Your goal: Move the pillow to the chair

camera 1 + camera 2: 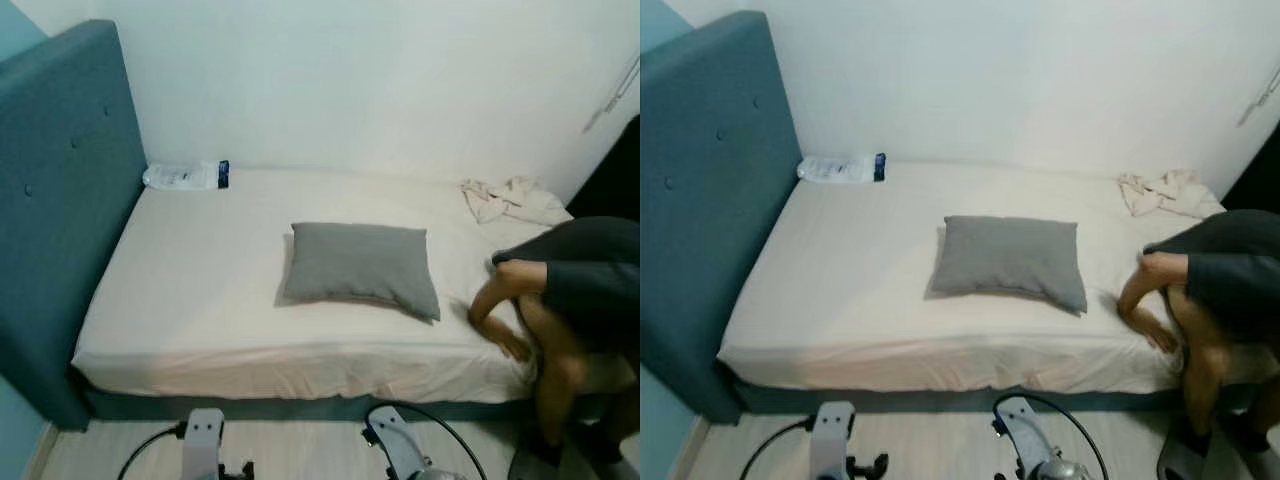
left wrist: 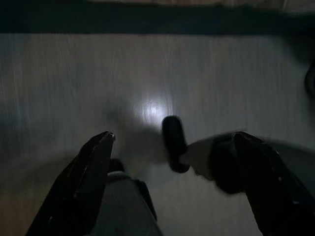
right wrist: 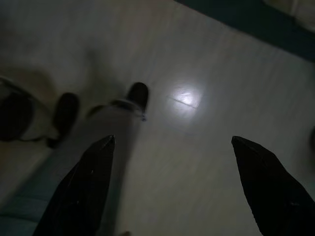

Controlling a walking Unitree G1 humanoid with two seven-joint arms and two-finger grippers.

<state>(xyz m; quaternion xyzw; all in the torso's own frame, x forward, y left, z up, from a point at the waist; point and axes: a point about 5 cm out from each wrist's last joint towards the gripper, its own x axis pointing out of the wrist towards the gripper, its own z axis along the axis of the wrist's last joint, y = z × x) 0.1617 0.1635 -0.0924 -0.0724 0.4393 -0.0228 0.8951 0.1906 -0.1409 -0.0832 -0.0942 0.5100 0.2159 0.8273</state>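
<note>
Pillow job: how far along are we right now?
Nothing looks done yet: the grey pillow lies flat on the bed, untouched. Nothing is in hand; the left gripper and right gripper hang open over the floor. A person bends at the bed's right end. Left: approach, grasp, carry to the chair.

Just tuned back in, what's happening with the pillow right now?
Nothing holds it yet. The grey pillow lies flat on the bed. Both arms hang low over the floor, the left pincer and right pincer open and empty. A person bends at the bed's right end, one hand on the sheet.
</note>
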